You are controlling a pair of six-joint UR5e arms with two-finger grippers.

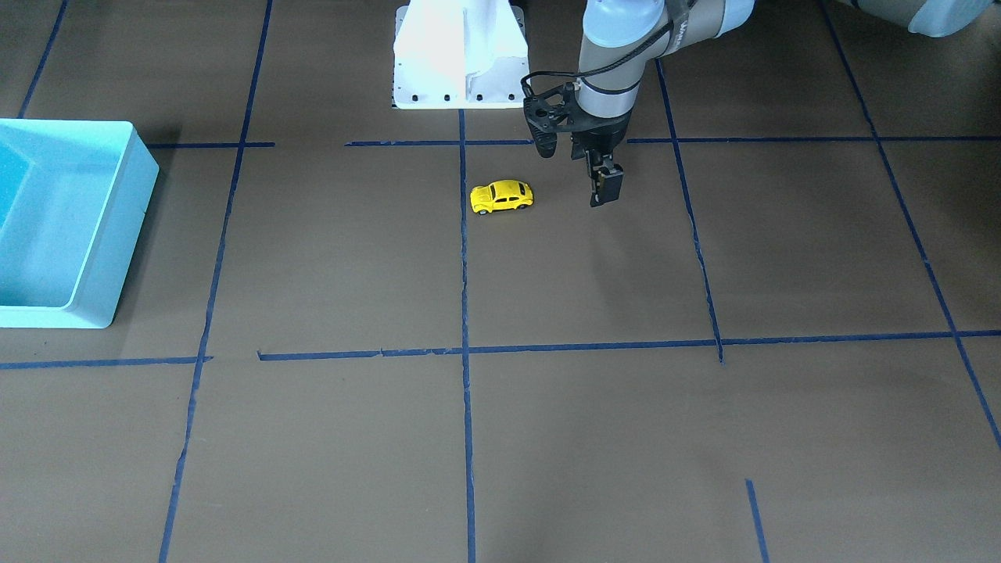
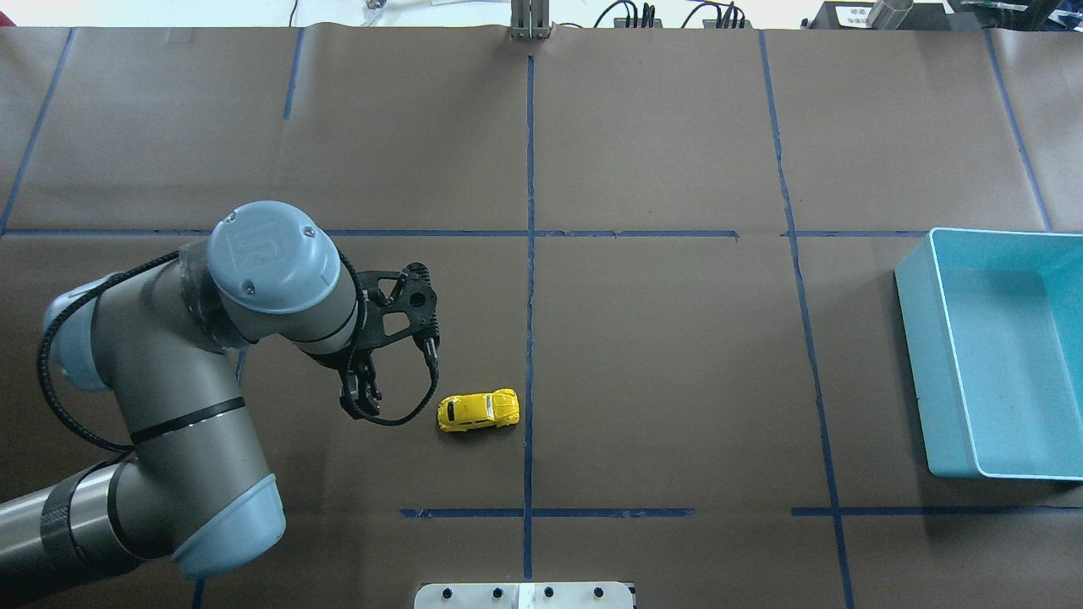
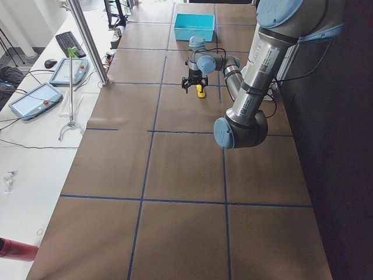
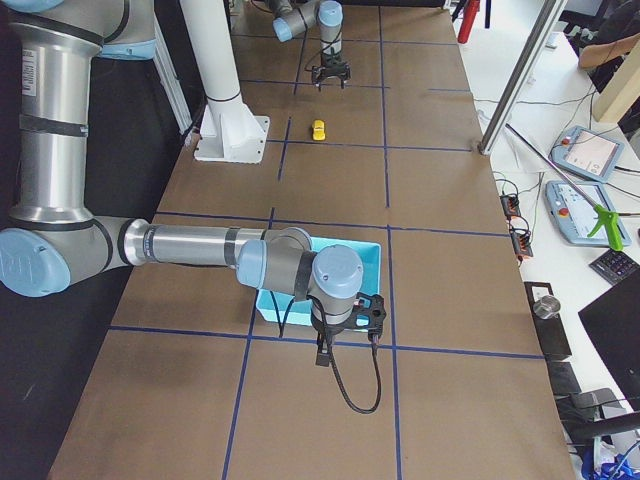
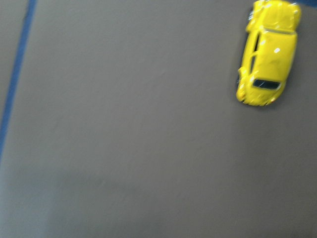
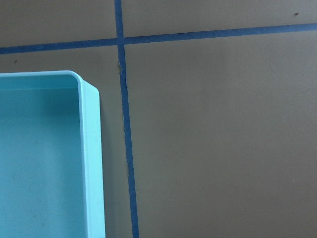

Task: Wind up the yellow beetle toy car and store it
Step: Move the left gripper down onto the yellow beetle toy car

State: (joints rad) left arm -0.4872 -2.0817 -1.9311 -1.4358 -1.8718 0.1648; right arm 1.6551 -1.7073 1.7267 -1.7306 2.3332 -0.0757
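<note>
The left claw (image 1: pixel 606 188) hangs above the tabletop (image 1: pixel 547 438), fingertips down. Its fingers are spread wide open. It holds nothing.

The yellow beetle toy car (image 1: pixel 502 197) stands on its wheels just beside the claw, on the claw's bin-ward side and apart from it. In the left wrist view the car sits at the frame's upper right edge, not under the claw.

Probable faults, nearest first:

1. Lateral offset. A descent from this position likely closes on nothing or clips the car's near end.
2. Rolling. The car rests on free wheels, so a glancing finger contact probably pushes it along its length, across the blue tape line (image 1: pixel 463 234) just beyond it.
3. Slippage. The rounded, glossy body offers little flat surface, and a pinch set high on the roof may squeeze the car out.
4. Winding. Too little downward pressure lets the wheels skid instead of loading the spring. An early release likely sends the car running away.

The turquoise bin (image 2: pixel 915 364) lies well apart from the claw, so a weak hold has a long carry in which to fail. The right claw (image 4: pixel 322 352) waits at the bin's corner. It is wide open.
</note>
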